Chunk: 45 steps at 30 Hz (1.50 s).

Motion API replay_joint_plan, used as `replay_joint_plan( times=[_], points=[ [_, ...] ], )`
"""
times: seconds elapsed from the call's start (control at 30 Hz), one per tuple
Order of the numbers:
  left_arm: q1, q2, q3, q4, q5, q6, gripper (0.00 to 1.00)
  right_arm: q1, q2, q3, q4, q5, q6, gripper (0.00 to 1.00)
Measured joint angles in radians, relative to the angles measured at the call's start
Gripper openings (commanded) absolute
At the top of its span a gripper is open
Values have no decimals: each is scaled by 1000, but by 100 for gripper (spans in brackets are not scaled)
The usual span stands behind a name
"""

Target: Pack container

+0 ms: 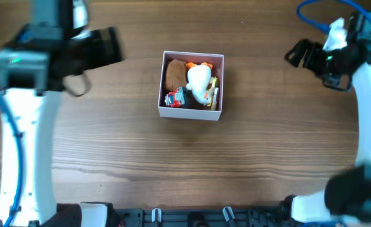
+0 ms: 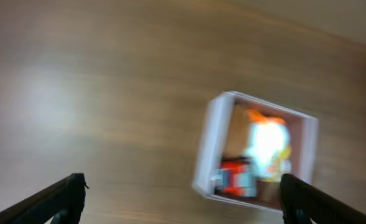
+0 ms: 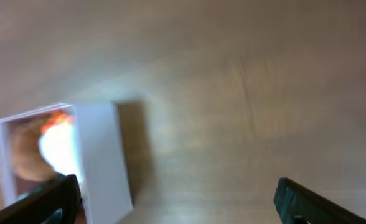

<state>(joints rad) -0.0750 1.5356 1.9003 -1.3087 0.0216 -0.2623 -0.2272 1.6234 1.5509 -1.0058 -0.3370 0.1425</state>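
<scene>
The container (image 1: 163, 85) is a square white-walled box with a pink interior at the middle of the wooden table. Inside lie a white plush toy (image 1: 199, 81) with an orange part, a brown toy (image 1: 172, 71) and a red and blue toy (image 1: 175, 98). It also shows, blurred, in the left wrist view (image 2: 206, 149) and the right wrist view (image 3: 102, 155). My left gripper (image 1: 110, 45) is open and empty, left of the container. My right gripper (image 1: 294, 53) is open and empty, off to its right.
Bare wood table lies all around the container. A blue cable (image 1: 315, 17) loops above the right arm. A black rail with clips (image 1: 192, 216) runs along the front edge.
</scene>
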Motion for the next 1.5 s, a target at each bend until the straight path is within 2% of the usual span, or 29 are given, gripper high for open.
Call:
replay_joint_plan(
  times=[0.1,0.23,0.43,0.8,1.13,1.5],
  points=[
    [130,-8,0,-68,-8,-6,99,23,-172,14,66,-9,-64,100],
    [222,-8,0,-105,-10,-7,100,43,-406,51,107,-28,-109,100],
    [263,-8,0,-105,-10,-7,100,43,-546,60,109,-30,-122,100],
    [263,-8,0,-105,-9,-6,100,43,-536,59,64,-30,-126,100],
    [263,-8,0,-105,-9,-7,100,43,-412,59,64,-29,-130,100],
    [263,-8,0,-105,-9,-7,100,43,-253,59,64,151,-130,100]
  ],
)
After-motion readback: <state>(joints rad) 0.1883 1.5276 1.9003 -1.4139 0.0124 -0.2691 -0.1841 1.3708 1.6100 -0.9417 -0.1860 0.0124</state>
